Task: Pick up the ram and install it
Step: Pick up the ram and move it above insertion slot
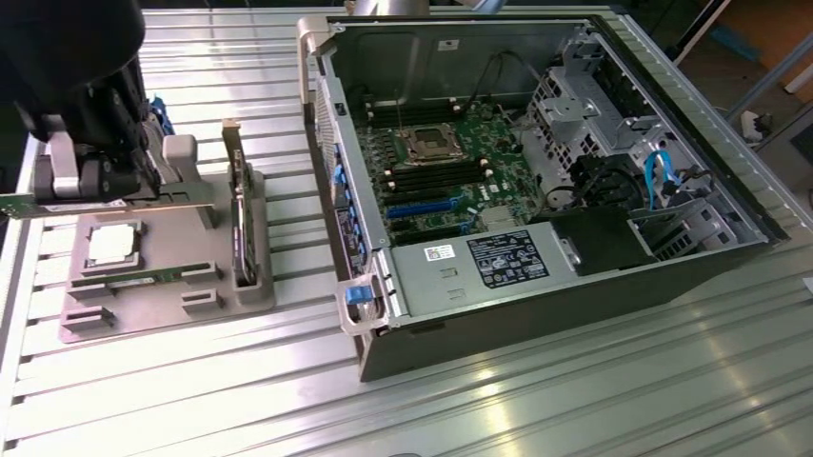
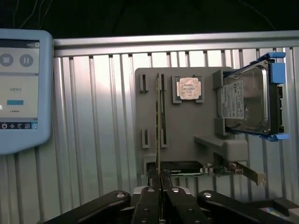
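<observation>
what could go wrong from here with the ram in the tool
1. The tool pinches the thin ram between its fingers; it might twist or slip.
2. The card stands on edge between the holder and the case; the ram could clip it.
3. The slots look narrow; a tilted ram may jam.

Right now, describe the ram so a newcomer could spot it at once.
Start at the grey parts tray on the exterior view's left of the open computer case. Above it, the gripper is shut on the ram: a thin green stick, unlike the square silver processor or the dark expansion card standing on edge.
</observation>
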You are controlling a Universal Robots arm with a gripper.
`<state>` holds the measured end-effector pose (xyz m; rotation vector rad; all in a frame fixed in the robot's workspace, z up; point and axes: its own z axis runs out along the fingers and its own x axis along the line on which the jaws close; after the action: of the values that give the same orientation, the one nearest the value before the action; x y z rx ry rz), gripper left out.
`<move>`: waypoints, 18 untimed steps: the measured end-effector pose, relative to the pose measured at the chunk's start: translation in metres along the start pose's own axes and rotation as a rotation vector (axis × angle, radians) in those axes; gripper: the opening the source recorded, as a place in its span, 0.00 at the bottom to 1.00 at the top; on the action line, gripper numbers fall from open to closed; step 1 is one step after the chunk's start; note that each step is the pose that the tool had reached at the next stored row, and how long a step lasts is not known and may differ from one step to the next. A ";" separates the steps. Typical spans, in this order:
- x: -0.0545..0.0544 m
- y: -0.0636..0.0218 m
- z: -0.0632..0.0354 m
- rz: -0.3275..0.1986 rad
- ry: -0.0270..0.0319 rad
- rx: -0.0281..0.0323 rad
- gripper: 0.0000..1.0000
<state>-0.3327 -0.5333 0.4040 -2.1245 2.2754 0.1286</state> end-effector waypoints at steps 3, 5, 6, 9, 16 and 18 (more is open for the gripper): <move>-0.001 -0.0097 -0.0004 0.000 0.0001 -0.0001 0.12; -0.001 -0.0176 -0.0006 0.000 0.0000 0.0000 0.12; -0.001 -0.0204 -0.0008 0.000 0.0001 0.0000 0.12; -0.002 -0.0320 -0.0012 0.000 0.0000 0.0000 0.12; -0.004 -0.0571 -0.0022 0.000 0.0000 0.0000 0.12; -0.004 -0.0641 -0.0024 0.000 0.0000 0.0000 0.12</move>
<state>-0.2684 -0.5334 0.4040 -2.1246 2.2753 0.1286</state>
